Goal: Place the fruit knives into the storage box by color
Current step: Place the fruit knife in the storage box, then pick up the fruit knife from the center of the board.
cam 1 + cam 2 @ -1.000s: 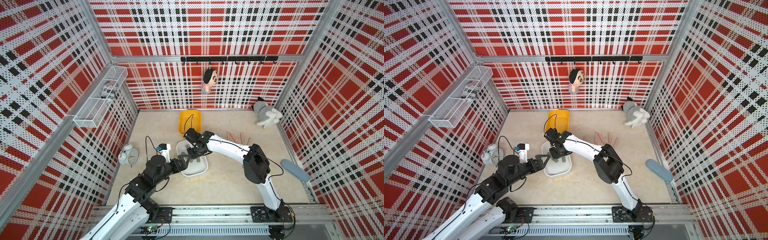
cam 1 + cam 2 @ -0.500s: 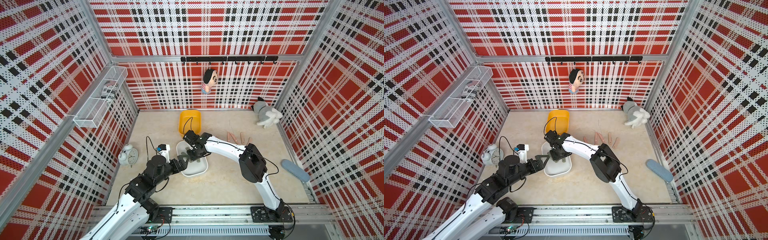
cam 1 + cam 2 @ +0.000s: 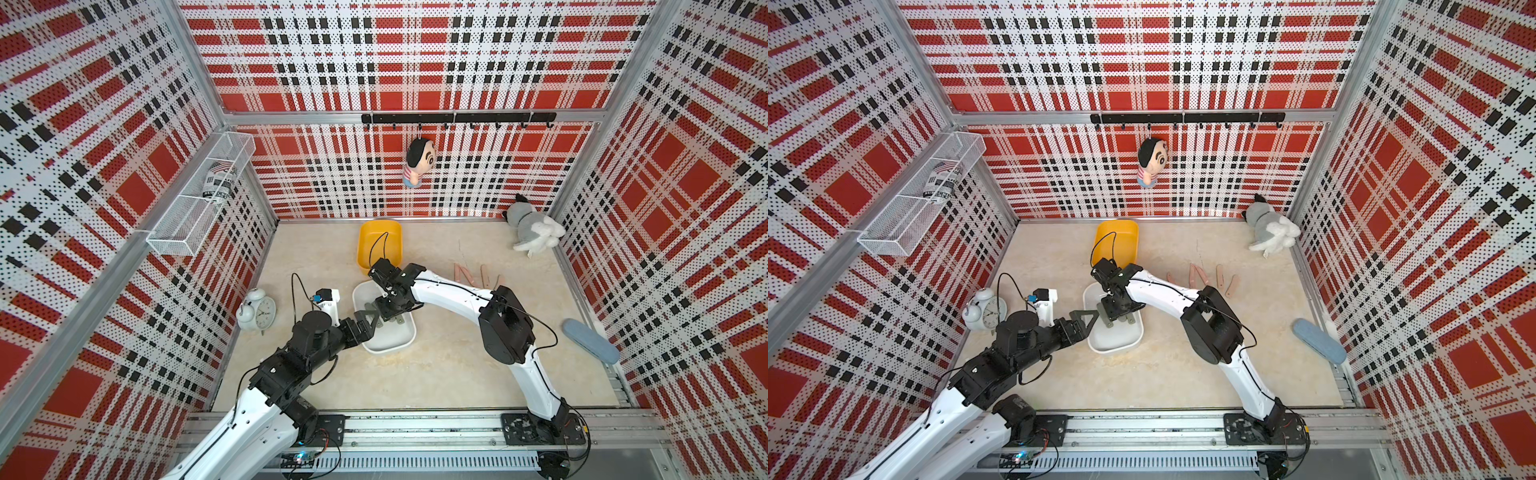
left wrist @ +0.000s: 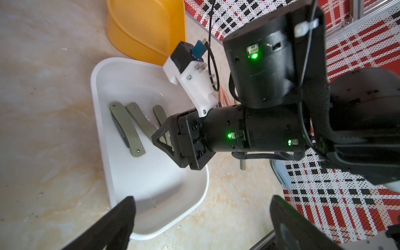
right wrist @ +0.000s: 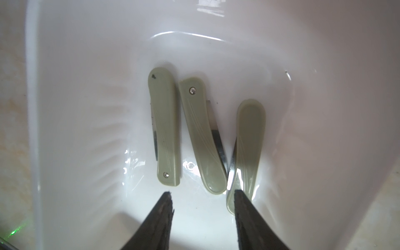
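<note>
Right end effector [image 5: 202, 192] is hovering spread, empty, over olive fruit knives [image 5: 165, 129] grouped by color in the white storage box [image 5: 86, 86]; left end effector [image 4: 202, 199] is idling spread alongside.

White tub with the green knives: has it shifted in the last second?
No. The white tub lies where it did, just in front of the yellow tub.
</note>
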